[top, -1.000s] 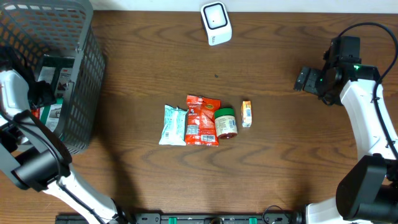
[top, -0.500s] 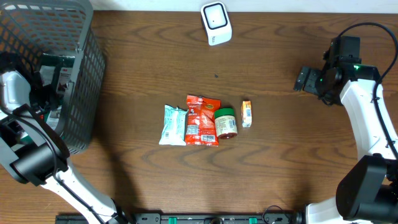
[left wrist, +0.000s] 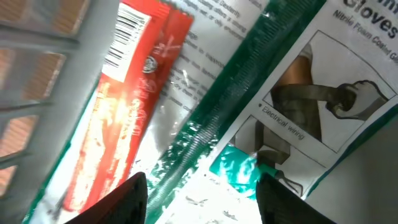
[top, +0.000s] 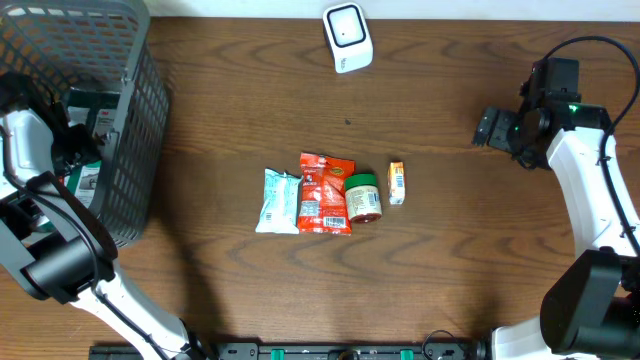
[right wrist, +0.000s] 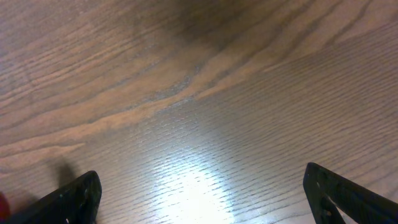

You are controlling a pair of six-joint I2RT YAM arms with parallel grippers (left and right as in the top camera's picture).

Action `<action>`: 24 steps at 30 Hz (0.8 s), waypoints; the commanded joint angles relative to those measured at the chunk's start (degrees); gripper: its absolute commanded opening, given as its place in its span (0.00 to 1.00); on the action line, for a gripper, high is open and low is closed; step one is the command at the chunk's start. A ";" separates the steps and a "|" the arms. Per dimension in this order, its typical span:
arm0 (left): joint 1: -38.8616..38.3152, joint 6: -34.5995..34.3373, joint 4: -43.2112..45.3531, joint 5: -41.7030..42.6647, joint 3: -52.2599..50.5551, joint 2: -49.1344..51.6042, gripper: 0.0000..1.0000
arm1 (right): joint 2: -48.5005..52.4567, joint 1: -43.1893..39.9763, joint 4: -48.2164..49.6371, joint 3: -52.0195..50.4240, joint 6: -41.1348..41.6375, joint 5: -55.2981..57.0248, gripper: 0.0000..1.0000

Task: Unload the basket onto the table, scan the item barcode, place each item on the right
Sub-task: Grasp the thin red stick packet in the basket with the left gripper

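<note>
On the glove package [left wrist: 339,59], "Gloves", "Nitrile Foam" and "Electrical wiring" can be read. A barcode [left wrist: 127,34] is printed on the red packet [left wrist: 124,112] to its left.

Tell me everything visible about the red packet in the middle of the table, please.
The red packet is a flat pouch of glossy, crinkled film, red with white print and a white patch at the end nearer the robot, possibly a barcode. It lies flat on the wooden table, its long side running away from the robot. Its left edge meets the pale blue packet; its right edge meets the green-lidded jar. Nothing else touches it.
</note>
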 commanded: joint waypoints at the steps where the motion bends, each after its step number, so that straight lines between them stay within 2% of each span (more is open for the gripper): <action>1: 0.42 3.72 0.26 -5.38 -0.63 -0.66 0.58 | -0.55 -0.09 -0.02 0.81 -0.74 0.22 0.99; 5: 1.31 6.51 1.20 -6.29 -0.66 0.37 0.60 | -0.55 -0.09 -0.02 0.81 -0.74 0.22 0.99; 12: 4.37 6.54 3.54 -4.85 -0.68 0.52 0.67 | -0.55 -0.09 -0.02 0.81 -0.74 0.22 0.99; 15: 5.42 6.58 4.35 -1.14 -1.18 1.05 0.67 | -0.55 -0.09 -0.02 0.81 -0.74 0.22 0.99; 24: 5.86 6.47 3.96 -1.18 -1.42 6.95 0.66 | -0.55 -0.09 -0.02 0.81 -0.74 0.22 0.99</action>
